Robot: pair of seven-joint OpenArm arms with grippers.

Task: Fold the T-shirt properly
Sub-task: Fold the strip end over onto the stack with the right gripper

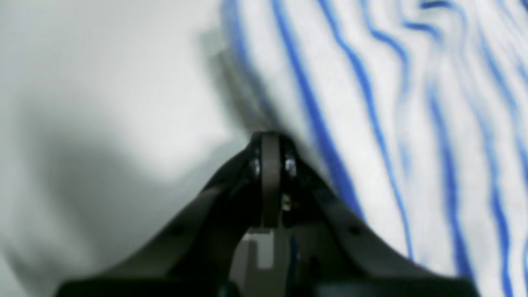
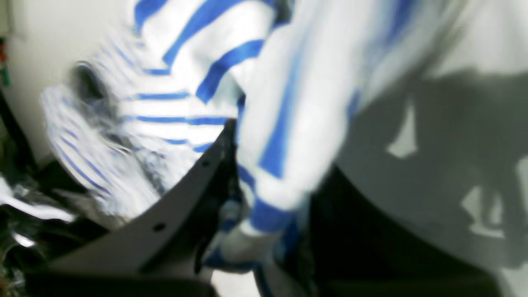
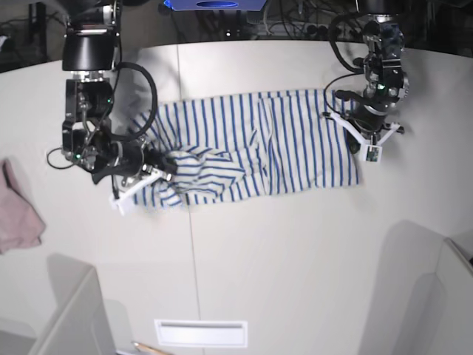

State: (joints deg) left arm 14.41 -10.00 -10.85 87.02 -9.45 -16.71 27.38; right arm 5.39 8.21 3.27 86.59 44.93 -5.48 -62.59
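While the white short-sleeved T-shirt with thin blue stripes (image 3: 259, 144) lies mid-frame on the pale table (image 3: 295, 244), long axis left to right, I log: right gripper (image 2: 247, 198) pinched on bunched T-shirt cloth at the left; left gripper (image 1: 270, 140) fully closed at the right edge, hold unconfirmed. Risk: one-sided pulling could drag the bunch and skew the fold. Pinkish cloth (image 3: 18, 211) far left.
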